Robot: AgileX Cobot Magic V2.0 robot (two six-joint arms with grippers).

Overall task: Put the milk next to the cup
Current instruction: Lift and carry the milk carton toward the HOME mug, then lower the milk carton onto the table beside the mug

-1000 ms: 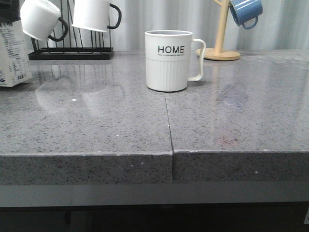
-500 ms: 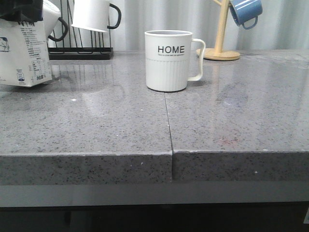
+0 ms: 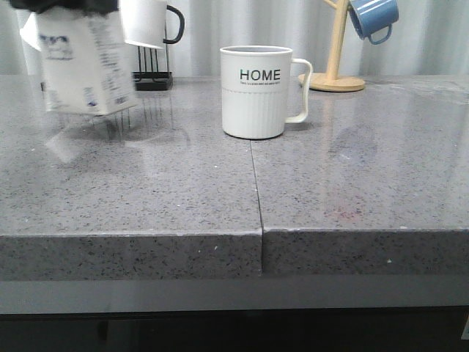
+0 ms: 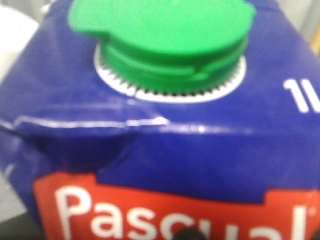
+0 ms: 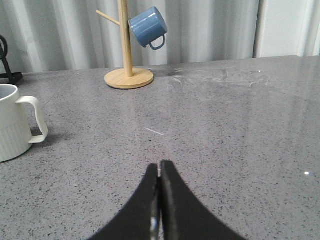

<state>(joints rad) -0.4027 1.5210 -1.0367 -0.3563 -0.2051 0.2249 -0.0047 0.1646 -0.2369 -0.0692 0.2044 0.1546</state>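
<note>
Milk carton [image 3: 82,62] was motion-blurred, top cut off by front frame edge. My left gripper showed as a dark shape at that edge. Cup [image 5: 14,122] half cropped in right wrist view.

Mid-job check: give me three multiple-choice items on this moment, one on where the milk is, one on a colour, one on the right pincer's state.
1. Where is the milk relative to the cup in the front view?
A. left of it, off the counter
B. right of it
C. inside it

2. What colour is the carton's cap?
A. red
B. green
C. white

3. How is the right pincer?
A. open
B. holding the cup
C. shut, empty

Answers: 1 A, the carton hangs left of the cup with its reflection below it. 2 B, the left wrist view shows a green cap. 3 C, its fingers meet with nothing between them.
</note>
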